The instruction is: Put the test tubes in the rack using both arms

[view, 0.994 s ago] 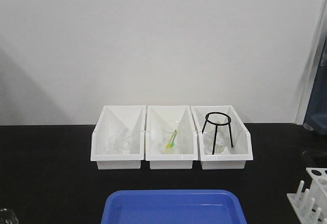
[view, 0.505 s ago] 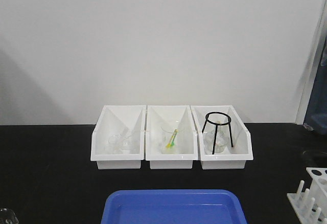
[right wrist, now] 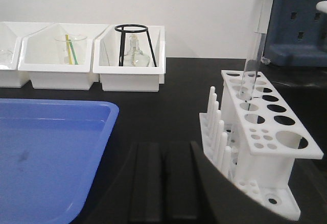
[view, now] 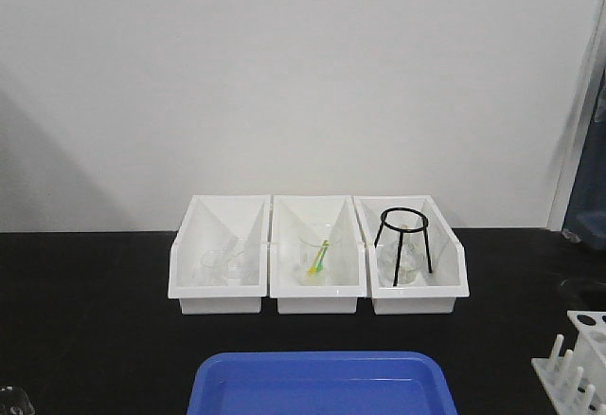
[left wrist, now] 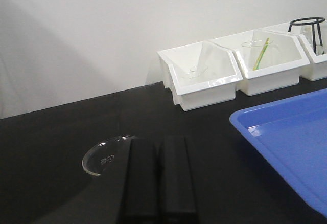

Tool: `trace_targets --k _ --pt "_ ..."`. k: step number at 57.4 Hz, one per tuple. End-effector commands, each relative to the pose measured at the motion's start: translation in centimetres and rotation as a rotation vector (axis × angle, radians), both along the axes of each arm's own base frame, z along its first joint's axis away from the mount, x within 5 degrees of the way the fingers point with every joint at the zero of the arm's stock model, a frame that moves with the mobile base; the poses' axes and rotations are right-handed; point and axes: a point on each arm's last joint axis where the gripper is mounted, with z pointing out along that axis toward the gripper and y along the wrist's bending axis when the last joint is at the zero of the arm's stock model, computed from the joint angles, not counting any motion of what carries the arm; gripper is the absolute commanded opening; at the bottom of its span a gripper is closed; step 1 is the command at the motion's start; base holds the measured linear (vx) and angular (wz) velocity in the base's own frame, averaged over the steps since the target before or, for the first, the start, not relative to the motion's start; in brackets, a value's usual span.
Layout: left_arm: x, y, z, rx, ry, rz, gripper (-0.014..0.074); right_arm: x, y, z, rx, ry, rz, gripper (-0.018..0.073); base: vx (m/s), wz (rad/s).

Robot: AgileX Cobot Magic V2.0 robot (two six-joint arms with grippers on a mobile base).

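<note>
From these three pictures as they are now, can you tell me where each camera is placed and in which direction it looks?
Front view: sits high behind the bench, faces the wall over three white bins, the blue tray and the rack at right; no arm shows.
Left wrist view: sits low on the left arm, looks past the left gripper, its jaws together, toward a shallow glass dish.
Right wrist view: sits low above the right gripper, facing the rack, one test tube standing in it.
Shared: bins and tray appear in all three.

Bins and a tray on a black desk [view: 95, 320]

Three white bins [view: 317, 256] stand side by side by the wall; the middle holds a beaker [view: 315, 261], the right a black wire stand [view: 403, 238]. A blue tray [view: 322, 384] lies nearer.
</note>
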Motion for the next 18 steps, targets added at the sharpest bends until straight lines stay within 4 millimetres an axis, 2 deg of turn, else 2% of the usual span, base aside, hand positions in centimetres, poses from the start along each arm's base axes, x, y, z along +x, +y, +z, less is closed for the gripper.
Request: trace_targets --k 1,18 --pt "-0.02 0.13 -0.06 -0.019 -0.072 0.015 -0.0020 0.03 -0.01 0.40 -0.008 -0.075 -0.003 -0.0007 0.00 0.00" --pt "-0.02 0.13 -0.06 -0.019 -0.072 0.015 -0.0020 0.03 -0.01 0.40 -0.008 -0.075 -0.003 -0.0007 0.00 0.00"
